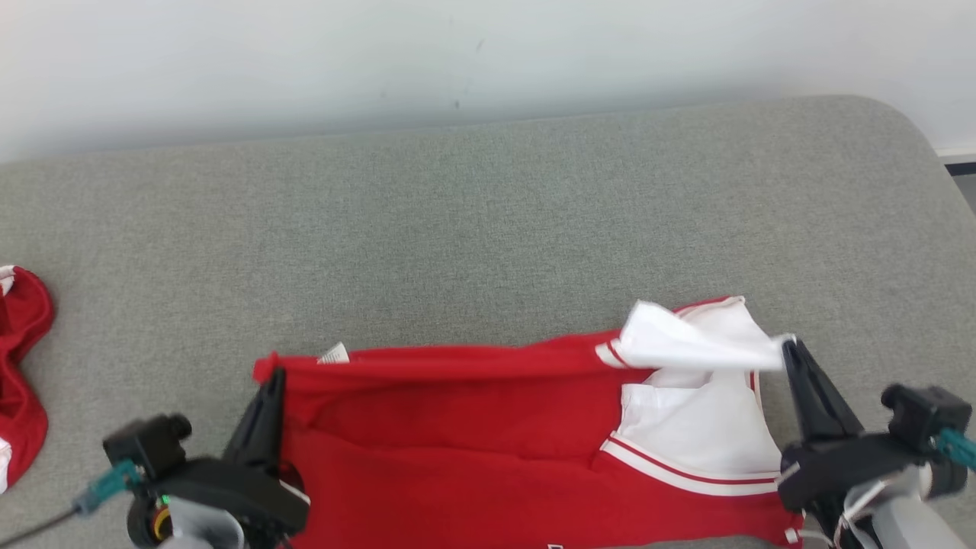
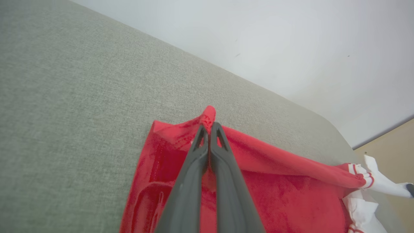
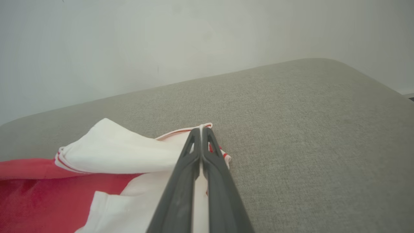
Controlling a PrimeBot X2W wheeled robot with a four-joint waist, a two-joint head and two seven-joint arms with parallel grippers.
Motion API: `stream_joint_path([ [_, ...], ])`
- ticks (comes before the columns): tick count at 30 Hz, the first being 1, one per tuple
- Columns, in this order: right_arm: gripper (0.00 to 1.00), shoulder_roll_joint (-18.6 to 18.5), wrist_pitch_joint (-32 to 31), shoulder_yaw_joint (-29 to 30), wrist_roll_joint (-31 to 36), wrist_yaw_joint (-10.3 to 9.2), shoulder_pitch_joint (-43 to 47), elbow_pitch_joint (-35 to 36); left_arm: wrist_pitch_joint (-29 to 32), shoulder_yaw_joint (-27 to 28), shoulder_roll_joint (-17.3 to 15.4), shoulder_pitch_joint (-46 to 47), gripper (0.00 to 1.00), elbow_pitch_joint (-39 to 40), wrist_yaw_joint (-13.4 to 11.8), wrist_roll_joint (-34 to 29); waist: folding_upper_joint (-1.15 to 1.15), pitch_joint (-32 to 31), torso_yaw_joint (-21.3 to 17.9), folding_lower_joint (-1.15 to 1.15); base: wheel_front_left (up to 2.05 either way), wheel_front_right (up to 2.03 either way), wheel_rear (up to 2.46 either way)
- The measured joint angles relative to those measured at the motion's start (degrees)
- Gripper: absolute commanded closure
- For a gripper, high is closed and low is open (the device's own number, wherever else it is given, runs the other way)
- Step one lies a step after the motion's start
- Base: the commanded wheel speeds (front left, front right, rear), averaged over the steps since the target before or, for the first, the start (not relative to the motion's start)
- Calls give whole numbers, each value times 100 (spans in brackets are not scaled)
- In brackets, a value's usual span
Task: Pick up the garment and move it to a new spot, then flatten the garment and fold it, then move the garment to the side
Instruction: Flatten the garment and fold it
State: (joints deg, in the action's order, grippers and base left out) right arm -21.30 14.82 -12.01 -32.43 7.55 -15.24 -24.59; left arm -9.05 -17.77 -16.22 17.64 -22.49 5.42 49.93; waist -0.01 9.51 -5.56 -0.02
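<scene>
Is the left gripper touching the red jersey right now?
Touching. The left wrist view shows the left gripper shut on the garment, a red corner pinched between its tips.

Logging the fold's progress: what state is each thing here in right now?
jersey: spread out, wrinkled, far edge pinched at both ends.
left end effector: shut on the jersey's red corner.
right end effector: shut on the jersey's white corner.
second red garment: crumpled, lying apart at the left.

Long dark tapered jaws, black wrist housings (image 1: 229, 484) (teal cable plugs (image 1: 110, 482)), pale grey forearms (image 1: 903, 528).
</scene>
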Motion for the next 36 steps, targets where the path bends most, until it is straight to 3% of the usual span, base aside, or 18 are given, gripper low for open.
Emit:
stream_joint_path([
  [12, 100, 487, -345, 1101, 307, 0, 1533, 605, -385, -126, 374, -801, 100, 248, -190, -54, 0, -152, 226, 1, 0, 0, 0],
  [16, 100, 619, -522, 1143, 447, 0, 1717, 662, -450, -116, 419, -843, 100, 113, -196, -104, 0, -216, 256, 1, 0, 0, 0],
  [17, 81, 624, -532, 1146, 481, 0, 1734, 681, -455, -137, 422, -855, 100, 67, -196, -133, 0, -229, 257, 1, 0, 0, 0],
  [18, 12, 641, -559, 1155, 488, 0, 1741, 698, -469, -149, 425, -859, 60, 40, -192, -160, 0, -239, 256, 1, 0, 0, 0],
  [19, 0, 657, -579, 1156, 514, 0, 1748, 712, -492, -145, 430, -859, 15, 23, -191, -194, 0, -254, 257, 1, 0, 0, 0],
  [20, 0, 678, -586, 1159, 534, 0, 1752, 733, -506, -143, 430, -859, 0, 5, -202, -244, 0, -270, 260, 1, 0, 0, 0],
  [26, 0, 659, -693, 1185, 591, 0, 1745, 871, -582, 41, 413, -858, 0, -41, -224, -750, 0, -376, 291, 1, 0, 0, 0],
  [36, 0, 426, -1283, 1096, 920, 0, 1162, 437, -598, 1224, 890, -1395, 0, 901, -336, -2750, 1, -463, 382, 2, 0, 0, 0],
])
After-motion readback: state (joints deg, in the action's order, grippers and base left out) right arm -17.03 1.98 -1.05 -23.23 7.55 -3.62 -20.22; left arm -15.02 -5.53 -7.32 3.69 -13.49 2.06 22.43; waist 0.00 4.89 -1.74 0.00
